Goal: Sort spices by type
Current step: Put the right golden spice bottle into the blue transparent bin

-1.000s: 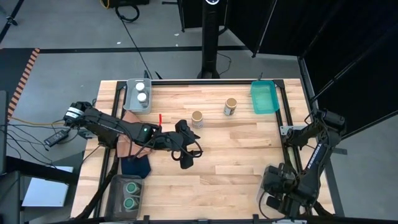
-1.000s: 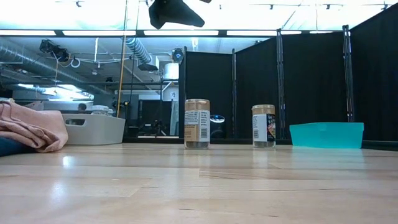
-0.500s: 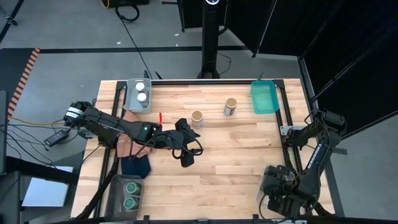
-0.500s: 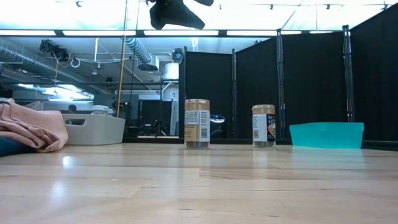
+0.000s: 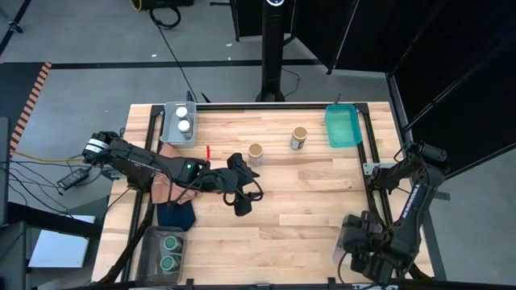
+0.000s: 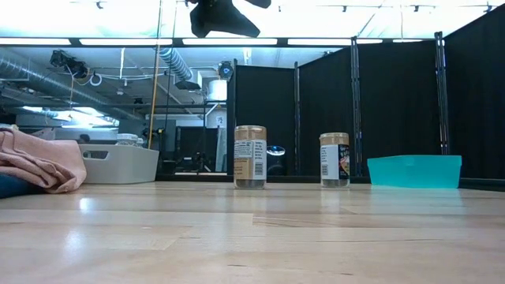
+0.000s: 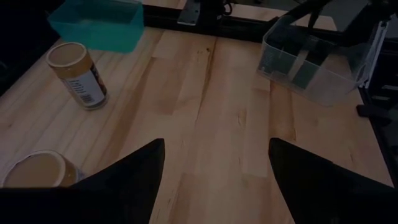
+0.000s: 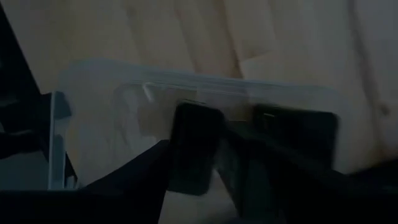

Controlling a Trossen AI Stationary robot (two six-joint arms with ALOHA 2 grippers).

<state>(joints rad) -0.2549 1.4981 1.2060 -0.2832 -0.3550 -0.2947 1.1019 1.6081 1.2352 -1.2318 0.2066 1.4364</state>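
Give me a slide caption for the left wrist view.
Left pincer open above the wooden table, two tan-lidded jars and teal bin ahead.

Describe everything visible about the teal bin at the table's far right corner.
The teal plastic bin is a shallow rectangular tray with low, slightly translucent walls, and it looks empty. It sits flat on the light wooden table, against the far right corner of the frame. The nearer tan-lidded jar stands apart from it. Neither gripper is near it.

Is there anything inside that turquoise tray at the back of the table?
No, the high view looks straight down into the turquoise tray and shows only its bare bottom.
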